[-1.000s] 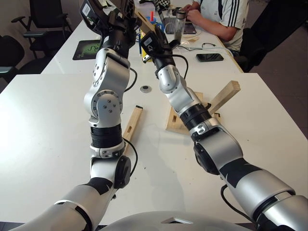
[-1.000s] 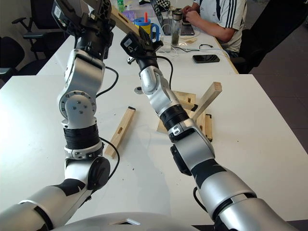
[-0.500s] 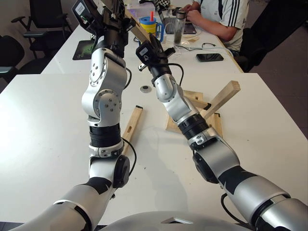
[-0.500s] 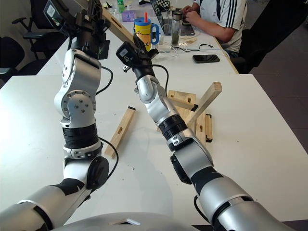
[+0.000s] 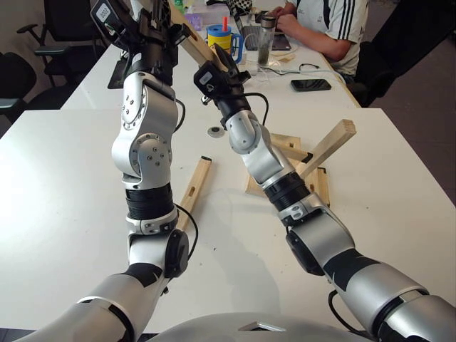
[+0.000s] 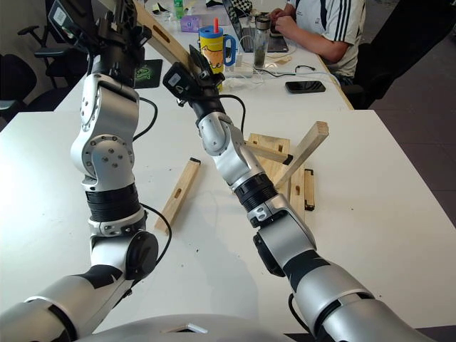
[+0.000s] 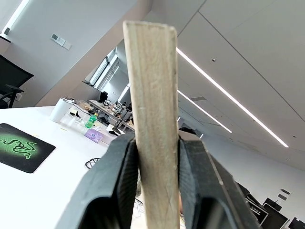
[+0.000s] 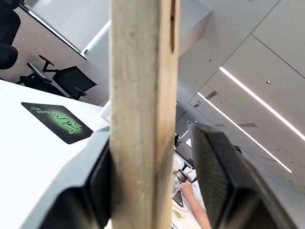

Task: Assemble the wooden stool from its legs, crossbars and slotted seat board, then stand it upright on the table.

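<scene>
High above the table's far edge, my left gripper (image 5: 155, 25) (image 7: 155, 143) is shut on a slotted wooden leg (image 5: 194, 44) (image 7: 153, 95) that slants down to the right. The leg's lower end lies between the fingers of my right gripper (image 5: 219, 65) (image 8: 151, 138), which is open; one finger (image 8: 97, 181) touches the wood (image 8: 143, 95) and the other (image 8: 214, 181) stands off it. A second slotted leg (image 5: 194, 187) lies flat on the table. A partly built frame (image 5: 299, 160) with one leg (image 5: 329, 144) sticking up at a slant rests to the right, a loose crossbar (image 6: 308, 189) beside it.
A small round cap (image 5: 214, 131) sits in the table near the far edge. The table behind holds a mug (image 5: 224, 39), a bottle (image 5: 267, 39), a phone (image 5: 310, 85) and a mouse pad (image 6: 146, 71). A person sits there. Office chairs (image 5: 21, 71) stand far left.
Both raised arms have swung to the left with the held leg. My right gripper has moved left at the leg's lower end.
</scene>
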Controlling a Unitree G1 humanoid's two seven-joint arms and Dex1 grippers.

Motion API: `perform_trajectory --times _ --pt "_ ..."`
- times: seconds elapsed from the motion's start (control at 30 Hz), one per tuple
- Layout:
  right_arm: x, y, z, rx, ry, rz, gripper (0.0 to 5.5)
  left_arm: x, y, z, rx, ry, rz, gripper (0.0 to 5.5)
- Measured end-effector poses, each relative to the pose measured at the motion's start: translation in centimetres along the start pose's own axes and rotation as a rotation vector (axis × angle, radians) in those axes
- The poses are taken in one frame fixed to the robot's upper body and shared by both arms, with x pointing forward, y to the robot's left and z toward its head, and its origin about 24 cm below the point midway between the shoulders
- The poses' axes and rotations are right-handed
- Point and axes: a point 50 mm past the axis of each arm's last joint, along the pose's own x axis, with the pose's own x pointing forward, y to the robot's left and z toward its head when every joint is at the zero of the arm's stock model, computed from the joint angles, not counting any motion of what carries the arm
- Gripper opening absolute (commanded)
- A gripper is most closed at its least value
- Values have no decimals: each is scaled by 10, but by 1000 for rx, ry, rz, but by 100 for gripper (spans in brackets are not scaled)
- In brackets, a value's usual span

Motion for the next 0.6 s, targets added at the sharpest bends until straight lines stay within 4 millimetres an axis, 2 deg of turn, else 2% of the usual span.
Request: perform_trajectory --times 0.03,0.23,0.37,0.53,0.6 --pt "0 -1 2 2 -12 5 299 0 1 1 -1 -5 1 105" --pt "-2 -12 19 33 -85 49 302 2 7 10 27 -59 -16 105" --pt "-14 -27 26 109 -114 60 302 0 6 21 28 -101 -45 105" --pt "-38 -104 17 228 -107 -88 302 -12 65 23 162 -84 150 104" --pt "-47 -116 11 284 -81 -100 302 -14 67 19 167 -62 154 104"
